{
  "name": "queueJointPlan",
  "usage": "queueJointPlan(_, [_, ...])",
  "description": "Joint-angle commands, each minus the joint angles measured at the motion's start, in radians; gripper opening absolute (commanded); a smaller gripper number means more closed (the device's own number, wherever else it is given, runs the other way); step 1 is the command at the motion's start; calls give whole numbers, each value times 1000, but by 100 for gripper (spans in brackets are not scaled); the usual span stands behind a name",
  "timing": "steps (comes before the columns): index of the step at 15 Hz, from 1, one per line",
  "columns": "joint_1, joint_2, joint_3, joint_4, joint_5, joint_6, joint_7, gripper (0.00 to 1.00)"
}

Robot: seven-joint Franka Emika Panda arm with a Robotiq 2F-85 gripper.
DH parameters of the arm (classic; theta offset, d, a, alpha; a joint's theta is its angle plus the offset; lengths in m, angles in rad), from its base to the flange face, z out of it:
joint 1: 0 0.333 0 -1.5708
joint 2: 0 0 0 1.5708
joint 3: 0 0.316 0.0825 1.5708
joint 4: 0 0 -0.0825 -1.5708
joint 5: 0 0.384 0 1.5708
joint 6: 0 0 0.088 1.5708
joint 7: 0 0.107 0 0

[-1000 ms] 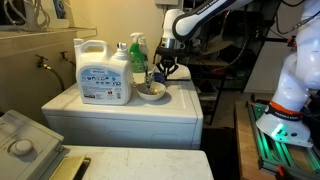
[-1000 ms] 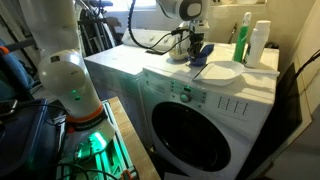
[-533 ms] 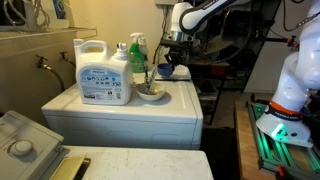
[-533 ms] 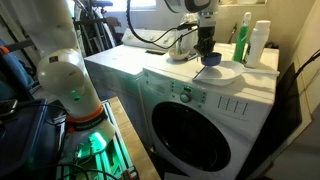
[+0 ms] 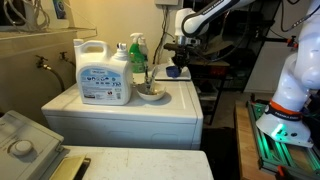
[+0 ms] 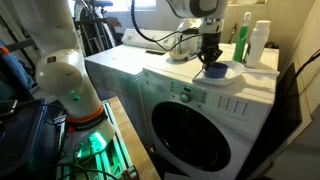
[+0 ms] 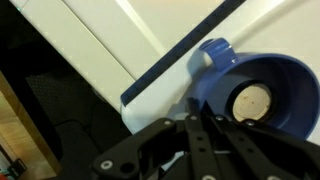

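Note:
My gripper (image 5: pixel 176 64) is shut on the rim of a blue cup (image 5: pixel 175 71) and holds it above the white washer top (image 5: pixel 182 106), beside a white bowl (image 5: pixel 151 92) with something in it. It also shows from the washer's front, gripper (image 6: pixel 211 60) over the blue cup (image 6: pixel 213 70) and the bowl (image 6: pixel 228 73). In the wrist view the blue cup (image 7: pixel 268 95) has a pale round bottom and hangs near the washer's front edge (image 7: pixel 165 75), just past my shut black fingers (image 7: pixel 196 128).
A large white detergent jug (image 5: pixel 103 72) and a green bottle (image 5: pixel 137 55) stand by the bowl; both also show in an exterior view, the jug (image 6: pixel 260 42) and the bottle (image 6: pixel 243 38). The washer door (image 6: pixel 192 128) faces an aisle. My own base (image 6: pixel 65 90) stands nearby.
My gripper has carried the blue cup away from the spot by the bowl, toward the washer's front edge. The bowl and bottles have not moved.

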Motion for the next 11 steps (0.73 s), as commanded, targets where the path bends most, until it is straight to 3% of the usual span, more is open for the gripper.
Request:
queueJointPlan(1, [-11, 9, -4, -13, -9, 18, 82, 37])
queueJointPlan(4, [-9, -48, 9, -42, 13, 44, 47, 60])
queueJointPlan(9, [9, -303, 49, -163, -154, 166, 77, 97])
queueJointPlan(10, [12, -350, 72, -183, -145, 172, 23, 100])
queueJointPlan(11, [-10, -218, 69, -74, -114, 129, 41, 87])
